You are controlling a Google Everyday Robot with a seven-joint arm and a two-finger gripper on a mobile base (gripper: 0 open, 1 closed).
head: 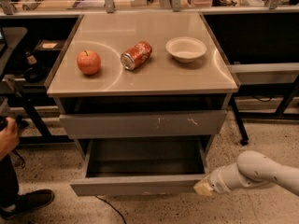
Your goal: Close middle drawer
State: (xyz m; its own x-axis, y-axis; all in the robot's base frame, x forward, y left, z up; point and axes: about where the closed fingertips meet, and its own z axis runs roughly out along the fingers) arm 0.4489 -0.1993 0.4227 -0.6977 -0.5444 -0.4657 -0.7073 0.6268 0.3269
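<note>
The middle drawer (140, 185) stands pulled well out of the grey cabinet, with its plain grey front facing me and its grey box interior (145, 157) bare. My gripper (203, 187) comes in from the lower right on a white arm (261, 171) and rests against the right end of the drawer's front panel. Above it, the drawer front with white scratch marks (142, 123) sticks out slightly.
On the cabinet top (154, 78) lie an apple (88, 62), a red can (136, 55) on its side and a white bowl (186, 48). A person's hand (7, 136) and shoe (28, 202) are at the left. Black table legs stand on both sides.
</note>
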